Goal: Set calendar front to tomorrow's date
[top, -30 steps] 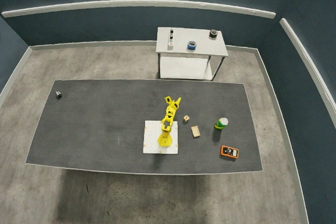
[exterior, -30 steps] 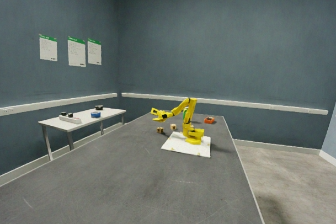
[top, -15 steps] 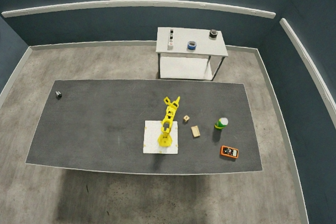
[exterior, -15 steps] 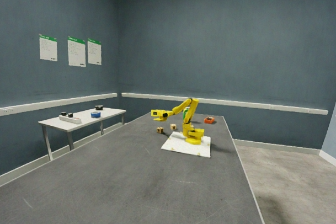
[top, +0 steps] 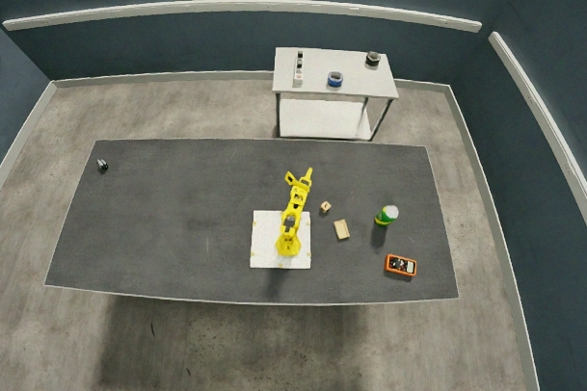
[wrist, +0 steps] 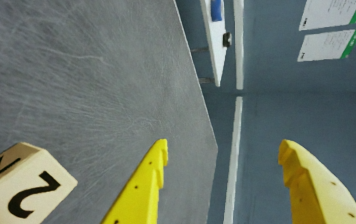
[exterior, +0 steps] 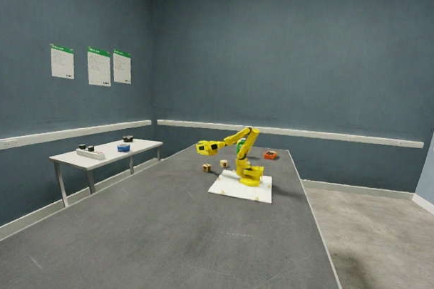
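My gripper (top: 299,172) (exterior: 199,146) (wrist: 223,142) is open, with nothing between its fingers, raised above the table and reaching outward. One pale wooden cube (top: 325,206) (exterior: 224,163) lies on the table outside the tray; a dark digit like a 0 shows in the exterior view. Another cube (exterior: 207,167) lies on the table below the gripper and is hidden by the arm in the top view. A cube (wrist: 30,170) with a black 2, turned at a slant, shows at the wrist view's lower left; which cube is unclear. The pale tray (top: 341,229) holds no cube. Its month name is unreadable.
A green can (top: 386,216) stands right of the tray. An orange multimeter (top: 400,265) lies near the front right. The arm's base stands on a white board (top: 262,241). A small dark object (top: 102,165) lies at the far left. A white side table (top: 313,72) stands behind.
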`<state>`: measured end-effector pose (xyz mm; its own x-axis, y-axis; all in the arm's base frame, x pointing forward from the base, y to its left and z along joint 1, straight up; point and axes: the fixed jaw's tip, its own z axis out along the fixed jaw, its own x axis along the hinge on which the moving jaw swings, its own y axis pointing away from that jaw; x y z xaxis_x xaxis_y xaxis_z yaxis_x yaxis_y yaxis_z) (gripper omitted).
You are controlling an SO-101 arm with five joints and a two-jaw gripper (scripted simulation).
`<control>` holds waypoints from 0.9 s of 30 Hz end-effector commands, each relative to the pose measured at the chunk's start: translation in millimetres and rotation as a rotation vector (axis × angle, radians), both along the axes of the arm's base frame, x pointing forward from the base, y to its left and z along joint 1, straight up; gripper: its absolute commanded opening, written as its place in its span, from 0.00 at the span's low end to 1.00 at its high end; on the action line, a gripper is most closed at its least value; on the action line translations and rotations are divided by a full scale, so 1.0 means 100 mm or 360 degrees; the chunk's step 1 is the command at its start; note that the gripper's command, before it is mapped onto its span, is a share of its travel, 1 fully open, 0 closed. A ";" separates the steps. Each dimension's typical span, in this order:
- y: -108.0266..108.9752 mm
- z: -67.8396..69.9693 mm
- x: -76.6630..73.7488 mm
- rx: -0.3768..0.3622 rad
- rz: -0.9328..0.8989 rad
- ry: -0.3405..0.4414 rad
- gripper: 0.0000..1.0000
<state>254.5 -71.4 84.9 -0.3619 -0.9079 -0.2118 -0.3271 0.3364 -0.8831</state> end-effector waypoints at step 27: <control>-0.08 0.13 -0.24 -0.0766 0.0546 0.0502 0.35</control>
<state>236.1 -76.3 89.7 -0.1655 -0.9627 0.2140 -0.5540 -0.0888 -0.8278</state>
